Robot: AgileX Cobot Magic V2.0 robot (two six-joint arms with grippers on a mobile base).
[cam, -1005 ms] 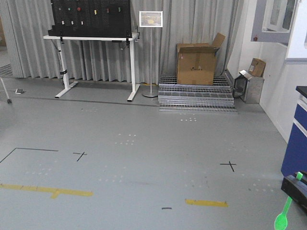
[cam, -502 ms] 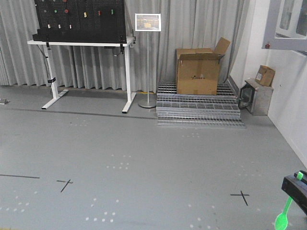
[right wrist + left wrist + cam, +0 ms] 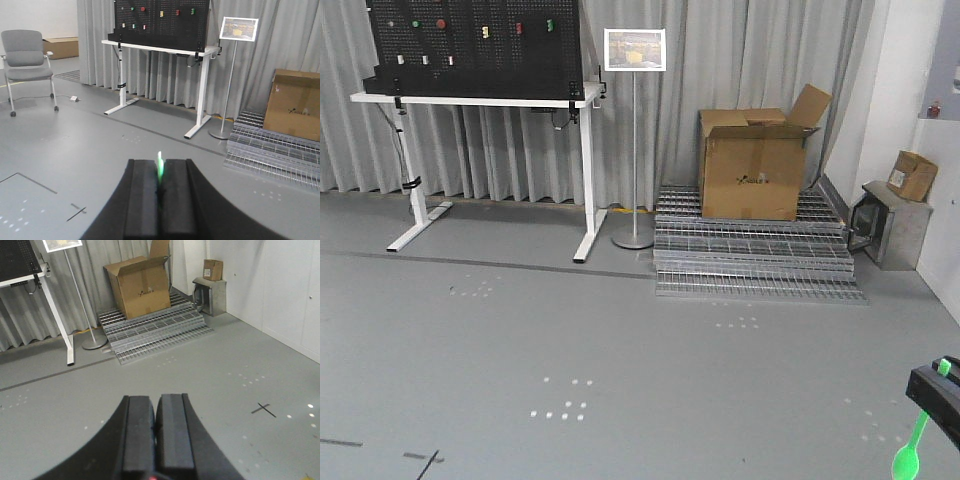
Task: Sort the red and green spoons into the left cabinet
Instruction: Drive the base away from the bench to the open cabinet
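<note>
At the front view's lower right, the right gripper point(image 3: 936, 393) pinches the green spoon point(image 3: 910, 447) by its handle, bowl hanging down. The left gripper point(image 3: 153, 412) is closed, nothing visibly held. With only a cabinet edge visible, drive smoothly, grip firm.

At the lower right, the right gripper point(image 3: 934, 389) is holding a green spoon point(image 3: 911, 449), its bowl hanging downward over the floor point(image 3: 620, 350). A box point(image 3: 752, 172) is sitting on stacked grates point(image 3: 755, 258) beside a sign stand point(image 3: 637, 150).

Glossy plastic green spoon point(image 3: 906, 462); matt cardboard box point(image 3: 752, 165)
</note>
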